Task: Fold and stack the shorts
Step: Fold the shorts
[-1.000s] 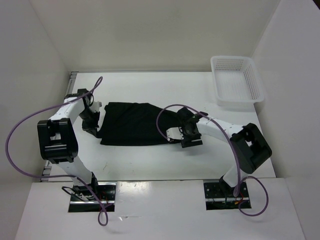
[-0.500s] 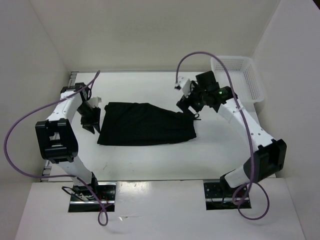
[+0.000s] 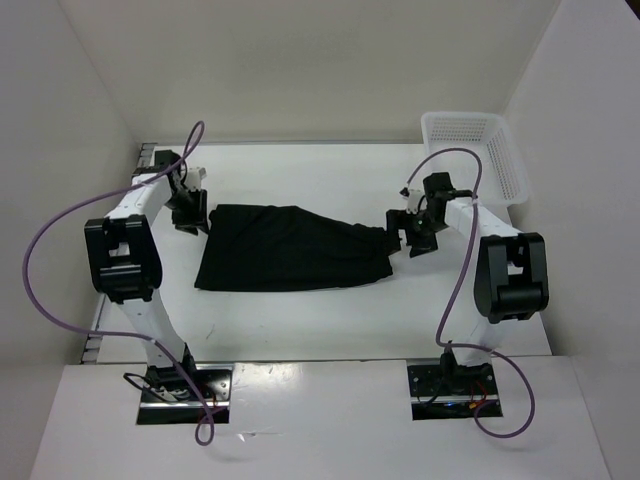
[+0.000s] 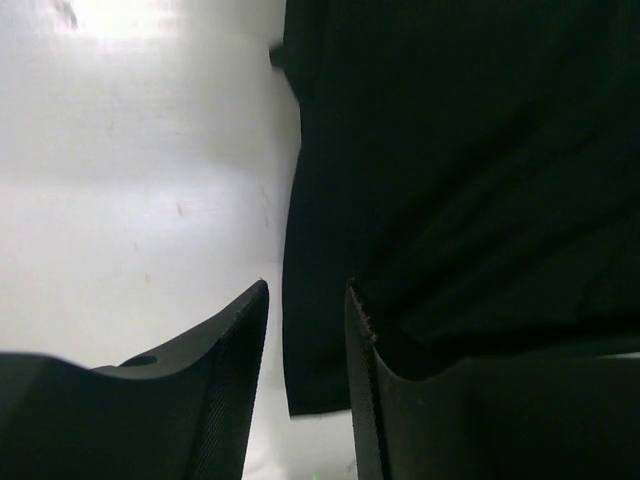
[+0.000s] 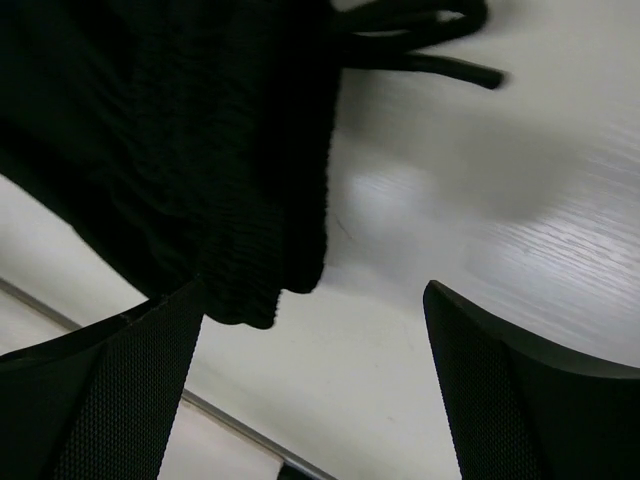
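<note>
The black shorts [image 3: 290,250] lie flat on the white table [image 3: 300,175], waist end to the right. My left gripper [image 3: 190,214] hovers at their far left corner, open, fingers empty. In the left wrist view the shorts [image 4: 450,170] fill the right side, and their edge runs under the gap of the left gripper [image 4: 307,300]. My right gripper [image 3: 408,236] sits just off the waist end, open wide. The right wrist view shows the ribbed waistband [image 5: 200,150] and the drawstring [image 5: 420,45] lying beyond the right gripper [image 5: 315,290], with a corner of the waistband and bare table between the fingers.
A white mesh basket [image 3: 475,160] stands at the back right corner of the table. White walls close in the table on the left, back and right. Purple cables loop above both arms.
The left gripper has opened and shifted toward the back. The right arm swung from the shorts' front right to the back, then down beside the waist end, opening wider. The shorts' front left corner now lies slightly further left.
</note>
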`<state>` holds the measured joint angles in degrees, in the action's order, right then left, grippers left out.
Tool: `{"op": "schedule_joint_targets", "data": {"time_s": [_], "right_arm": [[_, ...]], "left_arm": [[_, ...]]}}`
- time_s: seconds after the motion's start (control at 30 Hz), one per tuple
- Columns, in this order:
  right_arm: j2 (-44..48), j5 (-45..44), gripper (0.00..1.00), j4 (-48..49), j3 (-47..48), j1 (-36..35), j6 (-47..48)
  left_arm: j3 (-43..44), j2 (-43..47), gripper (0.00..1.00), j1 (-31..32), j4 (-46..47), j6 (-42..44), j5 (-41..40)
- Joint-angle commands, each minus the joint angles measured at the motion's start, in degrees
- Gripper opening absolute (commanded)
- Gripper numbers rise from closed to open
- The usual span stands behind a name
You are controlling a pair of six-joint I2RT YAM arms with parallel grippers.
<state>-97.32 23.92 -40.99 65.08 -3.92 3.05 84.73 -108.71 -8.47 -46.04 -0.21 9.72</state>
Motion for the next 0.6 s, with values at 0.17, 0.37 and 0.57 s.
{"op": "schedule_joint_targets", "data": {"time_s": [0.17,0.37,0.57], "right_arm": [[-1.56,4.38,0.94,9.43,-4.35,-3.97,-3.05],[-4.46,3.32,0.92,12.08,-4.87,-6.45,-7.70],[-7.62,-0.71,0.80,13.83,-4.87,-6.45,-10.08]], "left_arm": [[10.89,-10.98,0.48,-0.23,9.30,0.21,7.50],[15.81,-16.36,0.53,0.38,11.32,0.21,7.08],[15.12,-19.18,0.59,2.32,11.85,0.21,4.08]]}}
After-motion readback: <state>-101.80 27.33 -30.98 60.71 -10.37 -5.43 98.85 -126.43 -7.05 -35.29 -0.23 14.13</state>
